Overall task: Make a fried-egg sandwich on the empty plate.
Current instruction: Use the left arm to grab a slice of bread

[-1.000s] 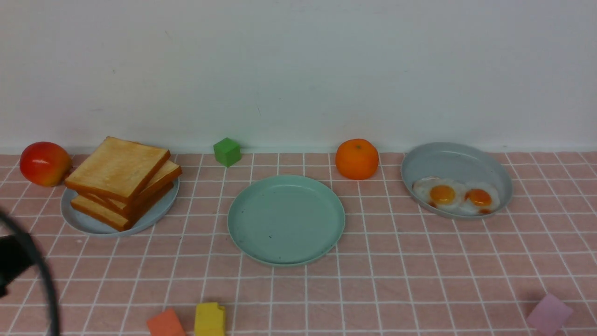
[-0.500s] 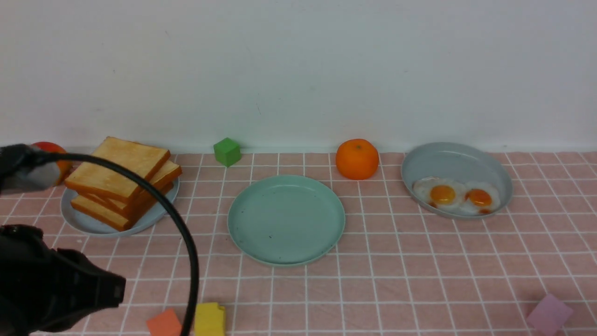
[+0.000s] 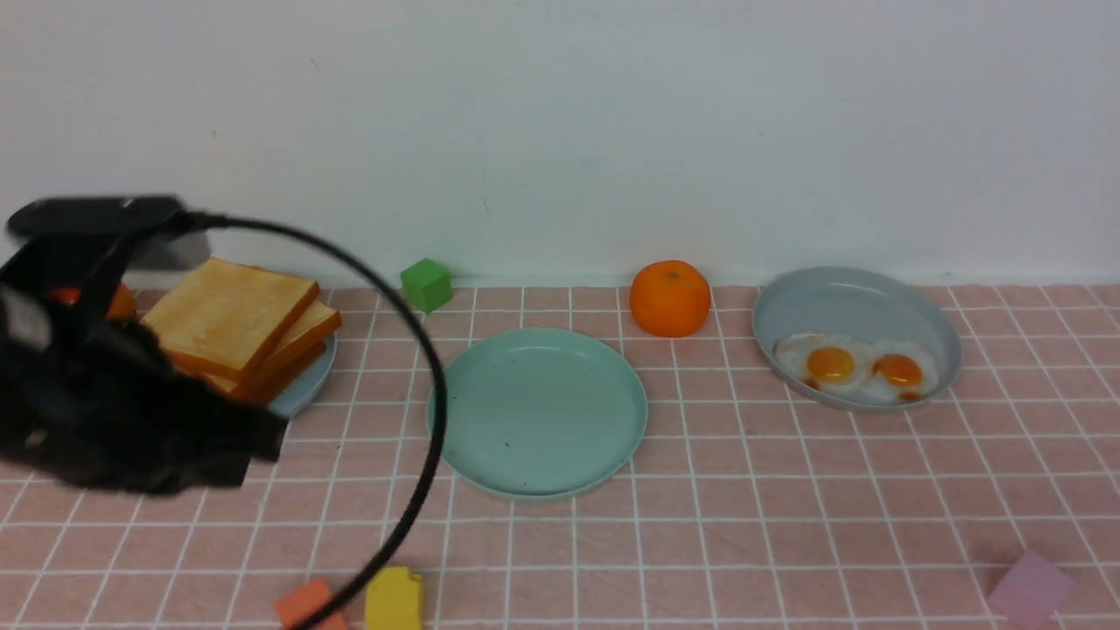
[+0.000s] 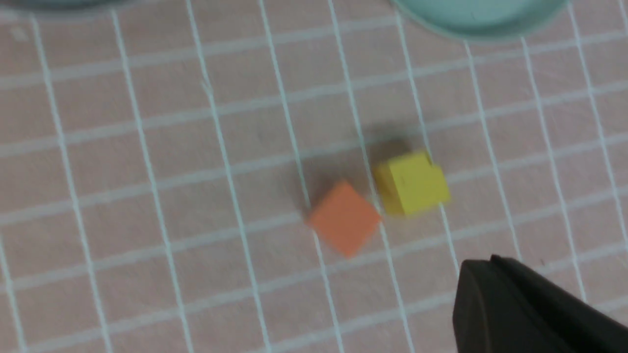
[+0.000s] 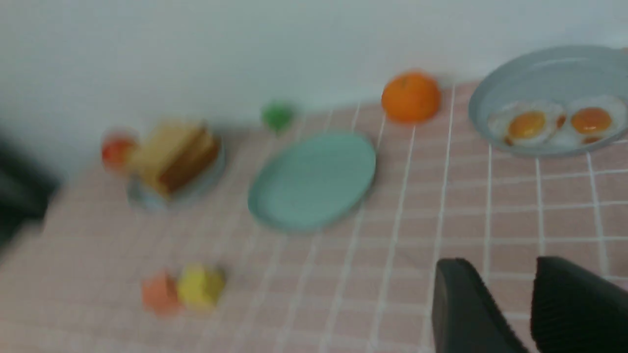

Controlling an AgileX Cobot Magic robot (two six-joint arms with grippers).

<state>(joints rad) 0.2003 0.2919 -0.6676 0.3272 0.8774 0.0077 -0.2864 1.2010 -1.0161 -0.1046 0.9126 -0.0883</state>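
Jaws: left clenched, right parted and empty.
Unopened, the left arm (image 3: 114,420) could shove the toast stack (image 3: 232,311) askew.

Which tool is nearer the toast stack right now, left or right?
Left. The left tool hangs just in front of the toast stack; the right tool is far off, toward the egg dish.

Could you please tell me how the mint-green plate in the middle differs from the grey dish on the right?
Colour: the mint-green plate is teal with a few dark specks, while the grey dish is a plain blue-grey.
Contents: the mint-green plate is empty, while the grey dish holds two fried eggs.
Depth: the mint-green plate is shallow with a low rim, and the grey dish looks deeper with a taller wall.
Both are round and sit on the pink checked cloth.
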